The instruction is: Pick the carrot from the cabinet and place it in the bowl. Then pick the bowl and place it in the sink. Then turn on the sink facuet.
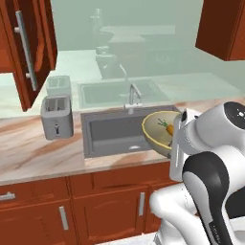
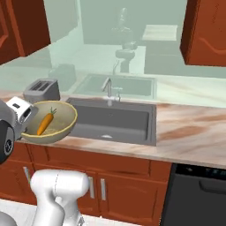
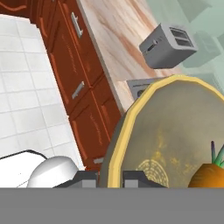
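Note:
My gripper (image 3: 110,178) is shut on the rim of the olive-gold bowl (image 3: 175,127), with one fingertip on each side of the thin rim. The bowl (image 1: 158,130) hangs tilted in the air near the front of the dark grey sink (image 1: 112,134). The orange carrot (image 1: 169,128) lies inside it. From the right the bowl (image 2: 57,126) and carrot (image 2: 45,123) show beside the white hand. The sink (image 2: 119,120) basin holds nothing. The silver faucet (image 1: 134,96) stands behind it, also seen as the faucet (image 2: 108,88). The cabinet (image 1: 29,52) door hangs open at upper left.
A grey toaster (image 1: 57,117) stands on the marble counter (image 1: 33,148) left of the sink, also the toaster (image 2: 42,90) and the toaster (image 3: 168,43). Low wooden doors (image 1: 62,215) run under the counter. A dark dishwasher (image 2: 198,194) sits at lower right.

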Robot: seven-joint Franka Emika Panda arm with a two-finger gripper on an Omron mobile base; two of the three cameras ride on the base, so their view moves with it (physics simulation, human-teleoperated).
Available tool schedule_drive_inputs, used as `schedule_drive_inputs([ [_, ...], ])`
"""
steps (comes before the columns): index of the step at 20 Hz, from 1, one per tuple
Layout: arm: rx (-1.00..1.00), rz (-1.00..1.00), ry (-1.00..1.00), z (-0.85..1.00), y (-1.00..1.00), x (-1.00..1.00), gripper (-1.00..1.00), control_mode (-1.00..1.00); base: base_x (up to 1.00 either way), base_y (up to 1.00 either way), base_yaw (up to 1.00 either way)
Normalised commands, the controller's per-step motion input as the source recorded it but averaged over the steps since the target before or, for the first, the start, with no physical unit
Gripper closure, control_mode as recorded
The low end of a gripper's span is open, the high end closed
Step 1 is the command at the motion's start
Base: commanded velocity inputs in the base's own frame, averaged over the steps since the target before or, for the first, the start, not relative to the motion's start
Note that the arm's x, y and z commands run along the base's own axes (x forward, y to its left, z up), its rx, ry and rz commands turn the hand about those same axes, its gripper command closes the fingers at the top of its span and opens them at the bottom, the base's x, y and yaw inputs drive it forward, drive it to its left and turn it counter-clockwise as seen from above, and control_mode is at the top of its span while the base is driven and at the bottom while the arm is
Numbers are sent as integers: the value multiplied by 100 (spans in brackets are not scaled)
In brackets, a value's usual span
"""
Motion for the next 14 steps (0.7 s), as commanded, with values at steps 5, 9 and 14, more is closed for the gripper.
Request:
schedule_drive_inputs([
  [5, 0, 0, 0, 0, 0, 0, 100, 100, 12, -80, 0],
  [9, 0, 0, 0, 0, 0, 0, 100, 100, 23, -59, 0],
  [14, 0, 0, 0, 0, 0, 0, 100, 100, 36, -25, 0],
])
